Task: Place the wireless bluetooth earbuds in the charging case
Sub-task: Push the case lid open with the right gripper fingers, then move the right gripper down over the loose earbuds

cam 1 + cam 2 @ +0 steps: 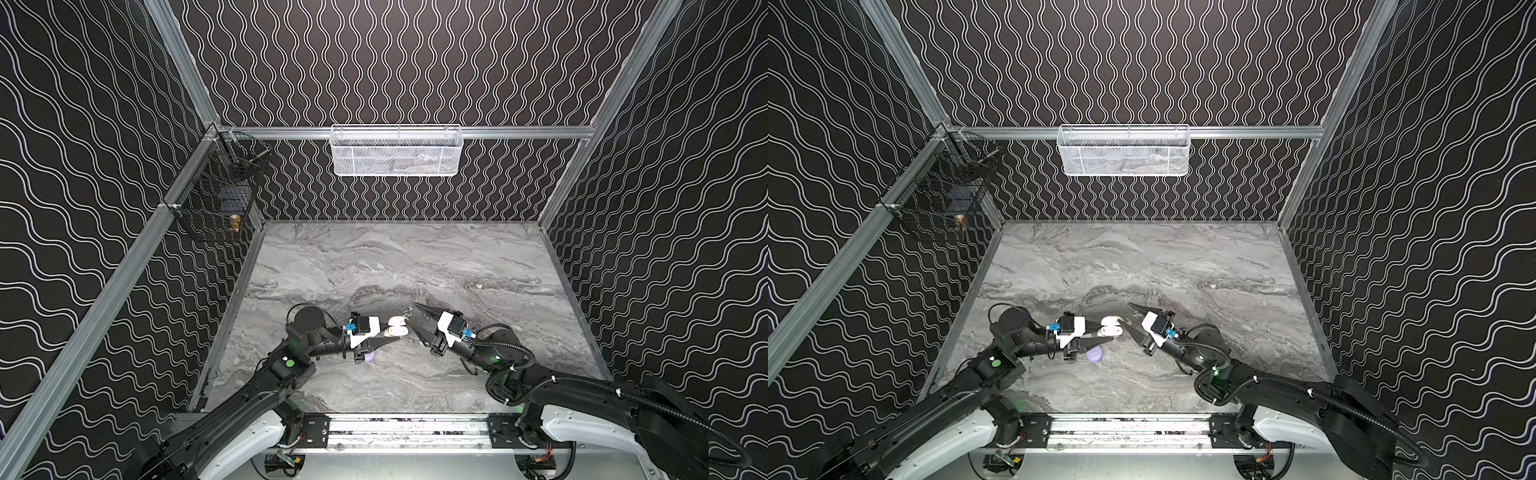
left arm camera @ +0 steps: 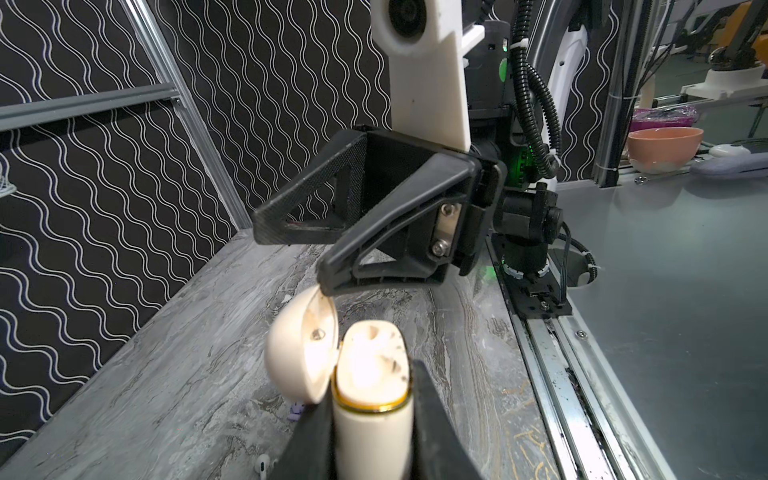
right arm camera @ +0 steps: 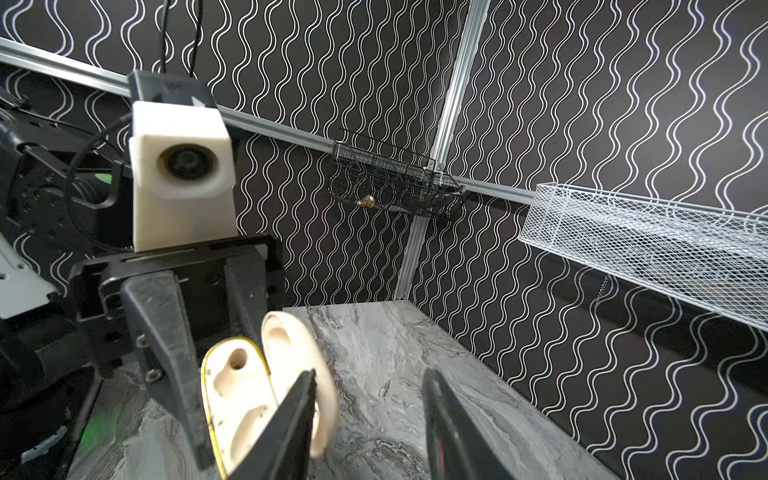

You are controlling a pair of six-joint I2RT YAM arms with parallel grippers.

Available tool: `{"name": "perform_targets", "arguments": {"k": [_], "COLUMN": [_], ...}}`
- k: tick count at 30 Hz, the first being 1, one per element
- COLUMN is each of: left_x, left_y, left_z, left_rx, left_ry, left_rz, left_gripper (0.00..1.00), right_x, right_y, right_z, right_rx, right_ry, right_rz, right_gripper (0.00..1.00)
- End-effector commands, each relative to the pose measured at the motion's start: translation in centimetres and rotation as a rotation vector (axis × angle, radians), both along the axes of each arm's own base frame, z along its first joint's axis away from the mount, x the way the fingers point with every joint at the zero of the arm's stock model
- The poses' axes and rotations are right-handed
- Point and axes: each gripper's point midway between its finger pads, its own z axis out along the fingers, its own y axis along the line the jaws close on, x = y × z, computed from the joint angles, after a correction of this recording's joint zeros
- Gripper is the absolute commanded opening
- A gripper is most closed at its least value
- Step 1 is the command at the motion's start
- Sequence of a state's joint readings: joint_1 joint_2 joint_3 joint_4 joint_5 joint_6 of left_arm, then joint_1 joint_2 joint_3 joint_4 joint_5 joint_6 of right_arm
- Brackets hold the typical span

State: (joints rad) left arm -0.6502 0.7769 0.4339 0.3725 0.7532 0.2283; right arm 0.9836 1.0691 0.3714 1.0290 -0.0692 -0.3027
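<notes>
1. Left wrist view gives us the cream charging case (image 2: pixel 370 432) up close, with a gold band around its mouth and its hinged lid (image 2: pixel 291 353) standing open to one side.
2. We see the left gripper (image 2: pixel 368 395) clamped tight on the case's body, one black finger on each side. It holds the case above the marble-patterned tabletop (image 1: pixel 374 257), near the front middle in both top views.
3. From the right wrist view, the case's two moulded sockets (image 3: pixel 237 390) show as bare hollows.
4. The right gripper (image 3: pixel 369 376) faces the case with its jaws parted and part of the open lid between them. One fingertip (image 2: pixel 326 284) touches the lid's free edge.
5. On the tabletop beneath the case we make out a pale lavender earbud (image 2: pixel 295 409) and, nearer the left wrist camera, a white earbud (image 2: pixel 262 462). Both lie outside the case.
6. In a top view, a pale lavender rounded object (image 1: pixel 1094 354) sits on the tabletop just beside the left gripper. We cannot tell what it is.
7. A white mesh basket (image 1: pixel 395 151) hangs on the back rail and a black wire basket (image 1: pixel 216 195) on the left wall, both well apart from the grippers.
</notes>
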Motion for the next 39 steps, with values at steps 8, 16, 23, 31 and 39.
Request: {"name": "perform_targets", "arguments": {"k": [8, 16, 23, 31, 39], "left_x": [-0.1, 2.7, 4.4, 6.6, 7.3], "left_y": [0.2, 1.9, 3.8, 2.8, 5.0], "left_z": [2.3, 3.3, 3.6, 2.4, -1.1], "left_rx": [-0.106, -0.245, -0.411, -0.241, -0.214], "left_ry": [0.008, 0.114, 0.222, 0.374, 0.381], "left_rz": [0.01, 0.214, 0.332, 0.417, 0.534], "left_gripper": [0.0, 0.0, 0.0, 0.0, 0.0], "right_x": [0.2, 2.4, 6.4, 6.8, 6.4], "right_y": [0.6, -3.4, -10.8, -9.7, -5.9], "right_z": [2.1, 5.0, -2.3, -10.5, -17.8], "right_rx": [0.047, 0.228, 0.346, 0.236, -0.09], "right_ry": [0.082, 0.363, 0.765, 1.122, 1.279], "right_rz": [0.034, -0.119, -0.582, -0.585, -0.556], "right_gripper": [0.52, 0.61, 0.61, 0.54, 0.59]}}
